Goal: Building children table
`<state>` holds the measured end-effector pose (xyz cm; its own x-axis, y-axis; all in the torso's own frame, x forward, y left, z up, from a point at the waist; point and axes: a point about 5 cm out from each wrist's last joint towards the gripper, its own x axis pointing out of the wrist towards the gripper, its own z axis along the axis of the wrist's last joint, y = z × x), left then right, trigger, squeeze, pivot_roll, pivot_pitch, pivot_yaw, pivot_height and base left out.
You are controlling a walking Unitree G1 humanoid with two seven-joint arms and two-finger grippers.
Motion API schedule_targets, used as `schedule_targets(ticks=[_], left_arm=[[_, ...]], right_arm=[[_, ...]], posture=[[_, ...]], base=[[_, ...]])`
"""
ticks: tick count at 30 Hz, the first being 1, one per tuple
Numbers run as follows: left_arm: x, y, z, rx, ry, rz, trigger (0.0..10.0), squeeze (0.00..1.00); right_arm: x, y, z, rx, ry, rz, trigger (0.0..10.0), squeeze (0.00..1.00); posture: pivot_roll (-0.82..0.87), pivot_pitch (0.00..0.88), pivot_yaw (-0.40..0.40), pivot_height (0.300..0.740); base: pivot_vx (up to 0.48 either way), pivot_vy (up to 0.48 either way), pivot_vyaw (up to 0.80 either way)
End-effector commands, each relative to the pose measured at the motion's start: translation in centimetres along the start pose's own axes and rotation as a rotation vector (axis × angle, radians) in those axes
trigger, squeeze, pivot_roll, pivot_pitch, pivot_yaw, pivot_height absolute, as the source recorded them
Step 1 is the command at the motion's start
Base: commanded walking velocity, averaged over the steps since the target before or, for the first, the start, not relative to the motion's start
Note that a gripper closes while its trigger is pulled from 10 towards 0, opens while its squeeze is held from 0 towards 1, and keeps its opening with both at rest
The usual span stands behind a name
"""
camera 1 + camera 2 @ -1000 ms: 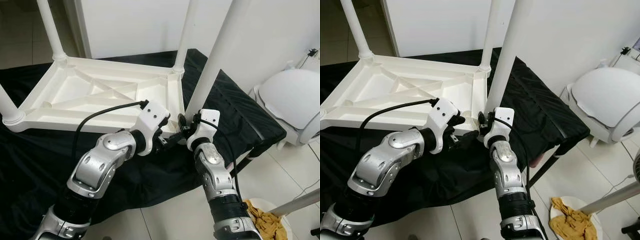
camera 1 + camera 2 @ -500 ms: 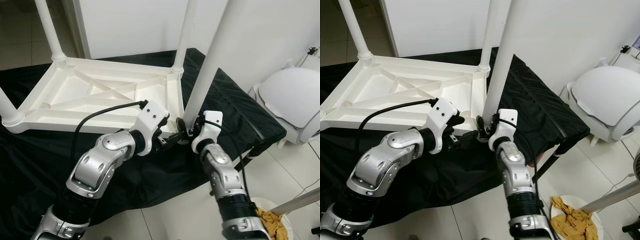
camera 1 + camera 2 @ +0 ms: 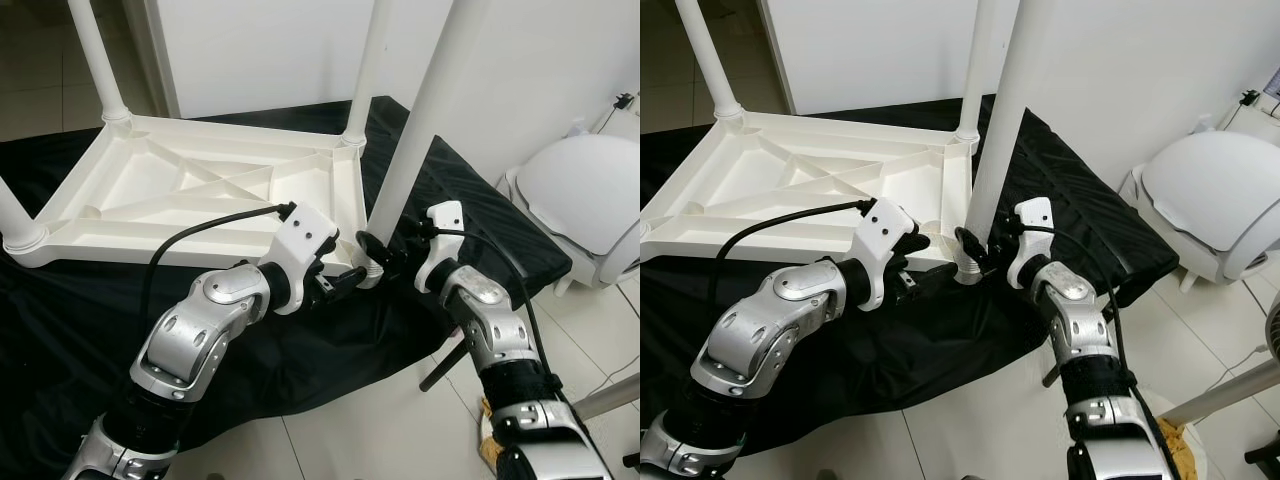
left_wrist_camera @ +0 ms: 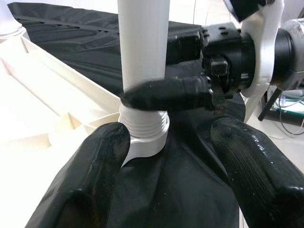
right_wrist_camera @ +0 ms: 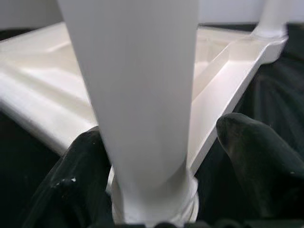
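Note:
A white plastic children's table [image 3: 200,190] lies upside down on a black cloth, its legs pointing up. The near-right leg [image 3: 420,120] stands in its threaded corner socket [image 4: 145,126]. My right gripper [image 3: 378,250] reaches in from the right and straddles the base of that leg. One of its fingers [image 4: 166,95] lies against the leg just above the socket, and a gap shows beside the other finger [image 5: 251,156]. My left gripper [image 3: 338,281] is open, low at the same corner, its fingers [image 4: 95,161] spread on either side of the socket without touching the leg.
The black cloth [image 3: 60,330] covers a low platform that ends just beyond the table's right corner. A white rounded appliance [image 3: 585,200] stands on the tiled floor at the right. A white wall panel [image 3: 270,50] rises behind the table.
My right forearm has swung from in front of the leg round to its right side, while the gripper stayed at the leg's base. The left arm has held still.

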<state>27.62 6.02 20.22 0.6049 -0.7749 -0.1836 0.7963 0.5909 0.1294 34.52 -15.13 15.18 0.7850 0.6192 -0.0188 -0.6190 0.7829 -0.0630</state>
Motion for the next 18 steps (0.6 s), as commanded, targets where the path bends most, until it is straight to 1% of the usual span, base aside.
schedule_targets(ticks=[1, 2, 4, 6, 8, 9, 10, 11, 12, 13, 18], left_arm=[[-0.1, -0.2, 0.1, 0.008, 0.003, -0.010, 10.0, 0.00], [-0.1, -0.2, 0.1, 0.008, 0.002, -0.009, 10.0, 0.00], [-0.2, -0.3, 0.2, 0.010, 0.002, -0.008, 10.0, 0.00], [-0.2, -0.3, 0.2, 0.010, 0.002, -0.008, 10.0, 0.00], [-0.2, -0.3, 0.2, 0.011, 0.002, -0.009, 10.0, 0.00], [-0.2, -0.3, 0.2, 0.011, 0.002, -0.009, 10.0, 0.00], [-0.3, -0.5, 0.2, 0.017, 0.004, -0.016, 10.0, 0.00], [-0.3, -0.5, 0.2, 0.017, 0.004, -0.016, 10.0, 0.00], [-0.3, -0.5, 0.2, 0.018, 0.007, -0.018, 10.0, 0.00], [-0.3, -0.5, 0.2, 0.018, 0.007, -0.018, 10.0, 0.00], [-0.4, -0.7, 0.0, 0.023, 0.015, -0.027, 10.0, 0.00]], right_arm=[[0.2, 0.1, -0.3, -0.022, 0.030, 0.073, 10.0, 0.00], [0.4, 0.2, -0.5, -0.029, 0.045, 0.111, 10.0, 0.00], [0.6, 0.1, -0.7, -0.034, 0.068, 0.149, 10.0, 0.00], [0.6, 0.1, -0.7, -0.034, 0.068, 0.149, 10.0, 0.00], [0.9, 0.1, -0.9, -0.041, 0.086, 0.187, 10.0, 0.00], [0.9, 0.1, -0.9, -0.041, 0.086, 0.187, 10.0, 0.00], [1.5, 0.0, -0.8, -0.066, 0.094, 0.204, 10.0, 0.00], [1.5, 0.0, -0.8, -0.066, 0.094, 0.204, 10.0, 0.00], [2.0, -0.2, -0.6, -0.087, 0.094, 0.202, 10.0, 0.00], [2.1, -0.2, -0.5, -0.094, 0.092, 0.203, 10.0, 0.00], [2.3, -0.5, -0.5, -0.124, 0.111, 0.204, 10.0, 0.00]], posture=[[-0.03, 0.015, -0.062, 0.740], [-0.03, 0.013, -0.061, 0.740], [-0.02, 0.011, -0.061, 0.740], [-0.02, 0.011, -0.061, 0.740], [-0.02, 0.008, -0.063, 0.740], [-0.02, 0.008, -0.063, 0.740], [-0.01, 0.004, -0.063, 0.740], [-0.01, 0.004, -0.063, 0.740], [0.00, 0.001, -0.062, 0.740], [0.00, 0.001, -0.062, 0.740], [0.00, 0.000, -0.062, 0.740]], base=[[0.000, 0.000, 0.00], [0.000, 0.000, 0.00], [0.000, 0.000, 0.00], [0.000, 0.000, 0.00], [0.000, 0.000, 0.00], [0.000, 0.000, 0.00], [0.000, 0.000, 0.00], [0.000, 0.000, 0.00], [0.000, 0.000, 0.00], [0.000, 0.000, 0.00], [0.000, 0.000, 0.00]])
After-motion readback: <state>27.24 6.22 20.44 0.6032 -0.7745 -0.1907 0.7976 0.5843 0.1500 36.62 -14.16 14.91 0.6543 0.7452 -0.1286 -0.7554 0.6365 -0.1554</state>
